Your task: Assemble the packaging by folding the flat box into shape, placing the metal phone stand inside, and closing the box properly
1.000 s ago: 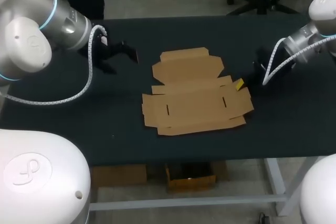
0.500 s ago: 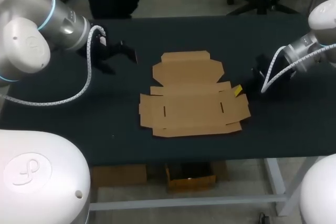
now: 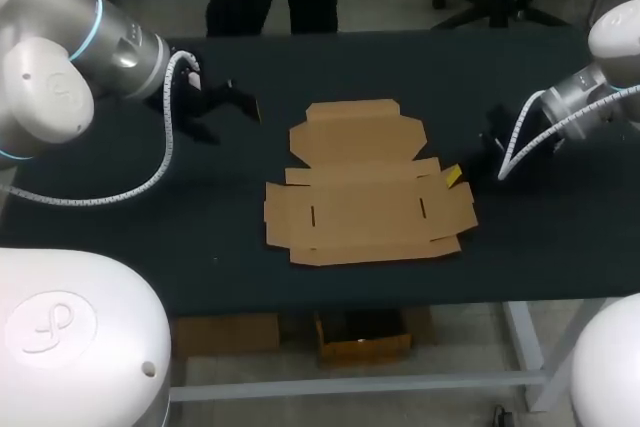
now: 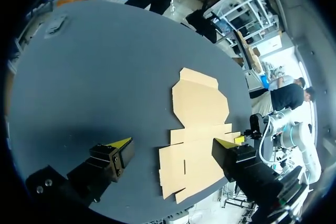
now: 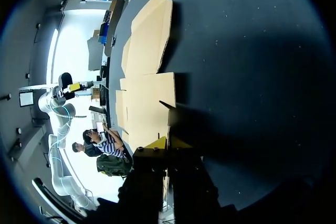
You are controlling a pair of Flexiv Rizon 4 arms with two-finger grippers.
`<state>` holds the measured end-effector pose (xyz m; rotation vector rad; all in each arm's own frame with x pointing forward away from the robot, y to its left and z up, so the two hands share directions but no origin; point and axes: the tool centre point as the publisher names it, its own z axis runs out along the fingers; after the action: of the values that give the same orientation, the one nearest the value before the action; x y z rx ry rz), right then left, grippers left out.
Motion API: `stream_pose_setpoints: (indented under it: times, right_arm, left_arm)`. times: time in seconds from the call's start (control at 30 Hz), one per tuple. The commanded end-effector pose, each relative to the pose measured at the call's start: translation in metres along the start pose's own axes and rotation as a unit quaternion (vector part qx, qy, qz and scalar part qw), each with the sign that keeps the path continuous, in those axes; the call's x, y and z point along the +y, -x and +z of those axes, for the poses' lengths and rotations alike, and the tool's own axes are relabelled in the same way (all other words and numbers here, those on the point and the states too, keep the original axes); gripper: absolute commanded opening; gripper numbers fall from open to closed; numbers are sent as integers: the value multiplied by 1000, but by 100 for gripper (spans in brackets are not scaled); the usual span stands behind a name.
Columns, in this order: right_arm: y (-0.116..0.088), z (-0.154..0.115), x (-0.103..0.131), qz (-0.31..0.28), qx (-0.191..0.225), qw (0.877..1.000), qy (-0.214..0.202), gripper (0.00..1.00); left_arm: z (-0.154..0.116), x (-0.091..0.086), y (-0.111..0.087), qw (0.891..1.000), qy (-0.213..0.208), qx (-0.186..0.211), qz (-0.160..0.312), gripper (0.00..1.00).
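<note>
a: so what's the right gripper doing with the flat box?

b: in the right wrist view its yellow tips are pressed almost together, and the thin edge of the box's right-hand flap is pinched between them. so it has hold of the cardboard at that end.

a: and the left gripper?

b: spread wide, nothing in it. it hangs over the dark table, well apart from the box, off its far left corner. in the left wrist view the box lies ahead of the spread fingers, no contact.

a: where's the box itself?

b: unfolded, lying flat mid-table, with the lid panel toward the far edge.
</note>
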<state>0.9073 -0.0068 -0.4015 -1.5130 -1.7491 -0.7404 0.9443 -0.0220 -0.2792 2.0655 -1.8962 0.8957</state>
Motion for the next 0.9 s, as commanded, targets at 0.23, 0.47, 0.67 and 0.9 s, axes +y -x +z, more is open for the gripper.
stream_pose_setpoints:
  times: [0.23, 0.47, 0.67, 0.9]
  right_arm:
    - [2, -6, -4, 7, 0, 1000, 8, 63]
    - [-2, -28, 0, 10, -30, 999, 20, 56]
    - [-5, -46, 5, 7, -47, 998, 30, 51]
    - [-7, -65, 11, -6, -64, 997, 45, 47]
  left_arm:
    - [1, 0, -1, 1000, -1, -1, 0, 100]
    - [0, 1, -1, 1000, -3, -1, 1, 100]
    - [0, 1, -1, 1000, -3, -1, 2, 100]
    - [-2, 2, -2, 1000, -4, 1, 8, 100]
